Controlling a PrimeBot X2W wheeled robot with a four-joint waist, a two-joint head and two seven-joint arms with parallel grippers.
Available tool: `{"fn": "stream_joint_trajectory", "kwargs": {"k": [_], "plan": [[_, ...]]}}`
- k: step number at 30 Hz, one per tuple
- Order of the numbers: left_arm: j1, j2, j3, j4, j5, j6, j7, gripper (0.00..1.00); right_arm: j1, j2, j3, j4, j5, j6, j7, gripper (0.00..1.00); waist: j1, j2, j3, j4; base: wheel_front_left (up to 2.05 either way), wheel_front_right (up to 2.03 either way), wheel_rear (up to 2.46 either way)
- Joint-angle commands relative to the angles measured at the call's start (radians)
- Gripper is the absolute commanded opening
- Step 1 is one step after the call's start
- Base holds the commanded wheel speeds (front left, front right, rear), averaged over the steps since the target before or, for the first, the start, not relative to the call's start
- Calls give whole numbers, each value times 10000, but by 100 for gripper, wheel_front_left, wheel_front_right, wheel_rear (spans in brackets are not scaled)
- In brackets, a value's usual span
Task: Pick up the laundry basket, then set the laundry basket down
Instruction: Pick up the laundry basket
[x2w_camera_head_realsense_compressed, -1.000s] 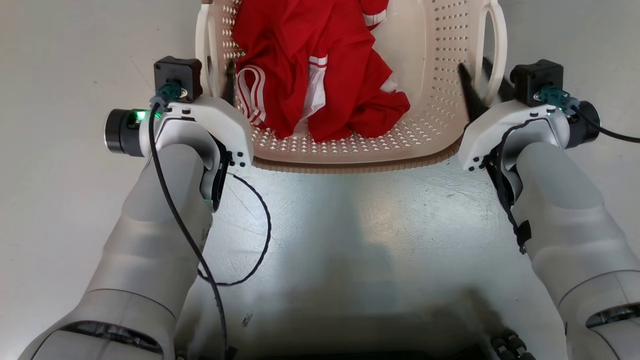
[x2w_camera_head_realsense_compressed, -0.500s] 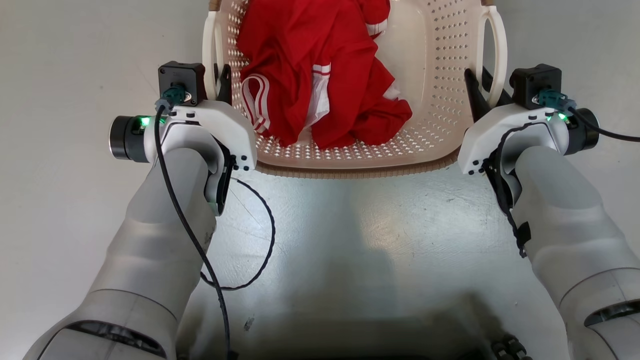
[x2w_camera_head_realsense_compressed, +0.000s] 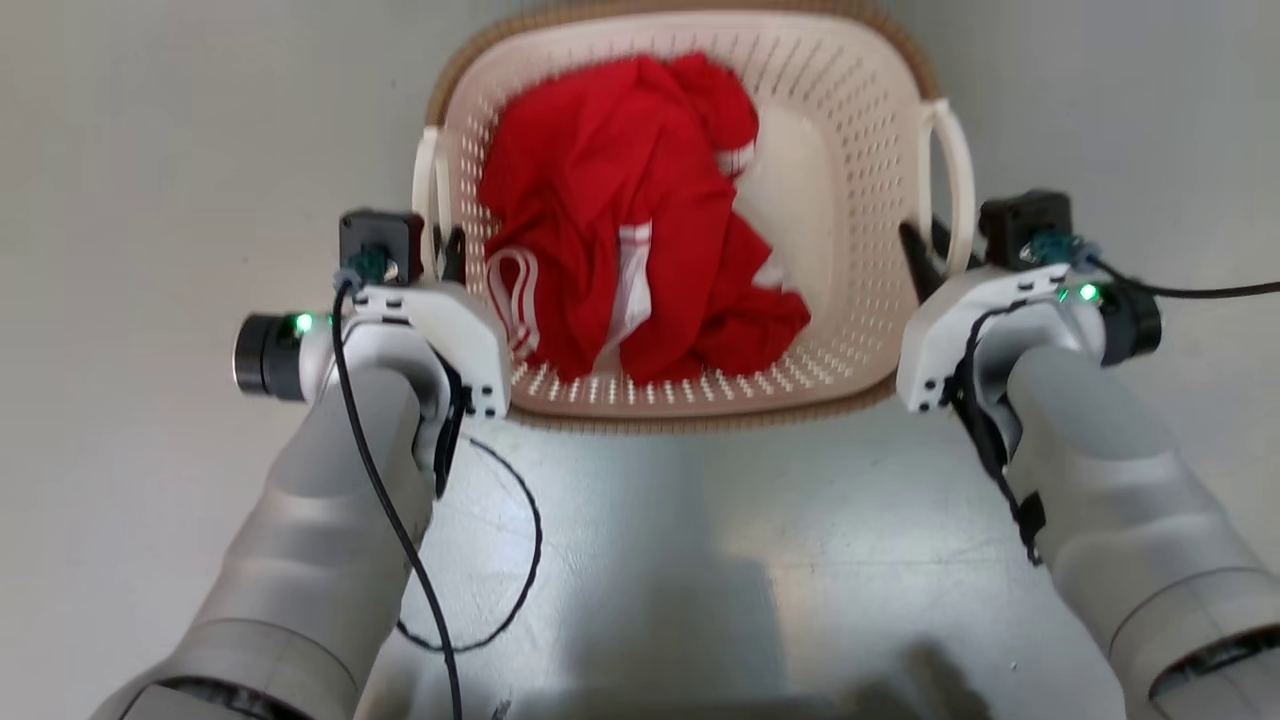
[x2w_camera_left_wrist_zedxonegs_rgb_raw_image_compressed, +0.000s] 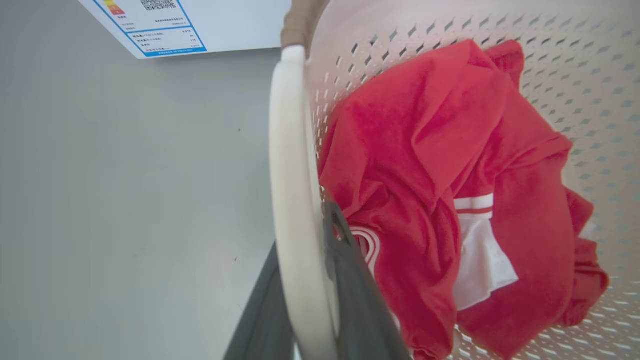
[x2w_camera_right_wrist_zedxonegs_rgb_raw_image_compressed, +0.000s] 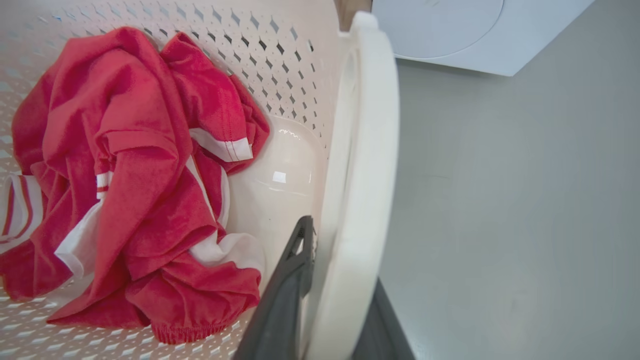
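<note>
The left claw (x2w_camera_head_realsense_compressed: 440, 262) and right claw (x2w_camera_head_realsense_compressed: 930, 248) each clamp a loop handle (x2w_camera_head_realsense_compressed: 428, 190) of the laundry basket (x2w_camera_head_realsense_compressed: 880, 170) between the arms over the floor (x2w_camera_head_realsense_compressed: 700, 550), so uneven motion could tilt it, slipping a handle and spilling the red garment (x2w_camera_head_realsense_compressed: 620, 220).

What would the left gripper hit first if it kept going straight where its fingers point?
The left gripper grips the loop handle of the laundry basket, so it would likely slide along that handle to its far end at the brown rim. Depth there is hard to judge.
</note>
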Motion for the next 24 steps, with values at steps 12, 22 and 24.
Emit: {"fn": "stream_joint_trajectory", "kwargs": {"k": [12, 22, 24], "plan": [[1405, 229, -557, 837, -590, -387, -23, 0, 1896, 216, 2151, -518, 1621, 73, 1047, 0, 0, 0, -2634, -535, 0, 0, 0], [3129, 229, -1160, 1075, -1107, -520, 613, 0, 3394, 216, 3314, -603, 2540, 73, 1738, 0, 0, 0, -5175, -927, 0, 0, 0], [3486, 229, -1300, 1063, -1267, -559, 782, 0, 3682, 216, 3523, -620, 2678, 73, 1916, 0, 0, 0, -5677, -953, 0, 0, 0]]}}
